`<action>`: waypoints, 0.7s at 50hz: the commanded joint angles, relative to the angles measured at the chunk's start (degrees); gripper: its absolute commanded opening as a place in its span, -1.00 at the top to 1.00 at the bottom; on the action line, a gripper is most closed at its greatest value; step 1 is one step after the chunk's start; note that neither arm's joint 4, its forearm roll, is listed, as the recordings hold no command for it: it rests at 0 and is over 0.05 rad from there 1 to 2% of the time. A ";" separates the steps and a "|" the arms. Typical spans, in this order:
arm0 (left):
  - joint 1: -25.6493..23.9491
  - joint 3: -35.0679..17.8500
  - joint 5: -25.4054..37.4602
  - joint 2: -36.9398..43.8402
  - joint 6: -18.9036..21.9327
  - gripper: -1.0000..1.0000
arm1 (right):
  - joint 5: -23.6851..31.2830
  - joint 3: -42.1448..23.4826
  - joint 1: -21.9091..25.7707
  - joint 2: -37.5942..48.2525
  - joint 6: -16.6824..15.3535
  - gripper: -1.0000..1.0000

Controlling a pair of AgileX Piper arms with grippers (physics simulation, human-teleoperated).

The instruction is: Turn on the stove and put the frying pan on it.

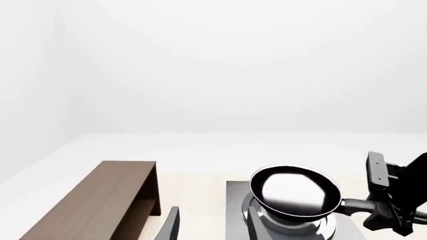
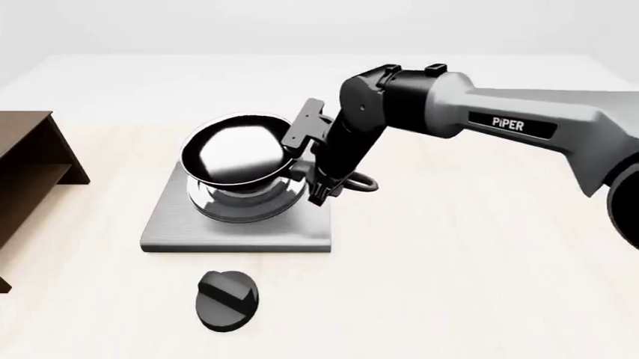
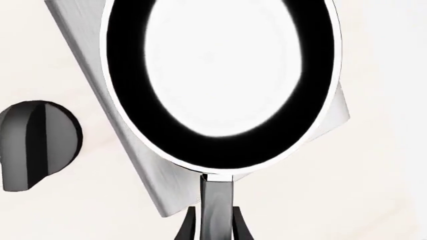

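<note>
The black frying pan (image 2: pixel 238 155) hangs tilted over the silver rings of the grey stove slab (image 2: pixel 239 233). I cannot tell whether its base touches the rings. My right gripper (image 2: pixel 317 188) is shut on the pan's handle (image 3: pixel 217 197) just behind the bowl, and the right wrist view looks straight down into the glossy pan (image 3: pixel 220 70). The stove's black knob (image 2: pixel 227 299) lies on the table in front of the slab. Of my left gripper both fingertips show, spread apart, far from the pan (image 1: pixel 295 192).
A brown wooden shelf (image 2: pixel 30 161) stands at the table's left edge, left of the stove. The right arm (image 2: pixel 519 127) stretches in from the right above the table.
</note>
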 commanded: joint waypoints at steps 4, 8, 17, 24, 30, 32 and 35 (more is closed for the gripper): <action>0.13 -0.01 -0.02 0.00 -0.07 -1.00 | -2.89 1.19 -0.26 0.32 1.76 1.00; 0.14 -0.01 -0.03 0.00 -0.07 -1.00 | -3.94 2.45 -0.34 0.65 1.91 1.00; 0.13 -0.01 -0.04 0.00 -0.09 -1.00 | -4.19 2.44 -1.13 1.56 2.08 1.00; 0.20 -0.01 -0.02 0.00 -0.21 -1.00 | -4.38 2.76 -1.29 1.88 2.65 1.00; 0.25 -0.01 -0.01 0.00 -0.27 -1.00 | -4.57 2.77 -0.74 2.26 3.48 1.00; 0.25 -0.01 -0.02 0.00 -0.30 -1.00 | -4.69 2.86 -0.74 2.51 3.52 1.00; 0.29 -0.01 -0.01 0.00 -0.34 -1.00 | -4.60 2.63 -0.52 2.89 3.89 1.00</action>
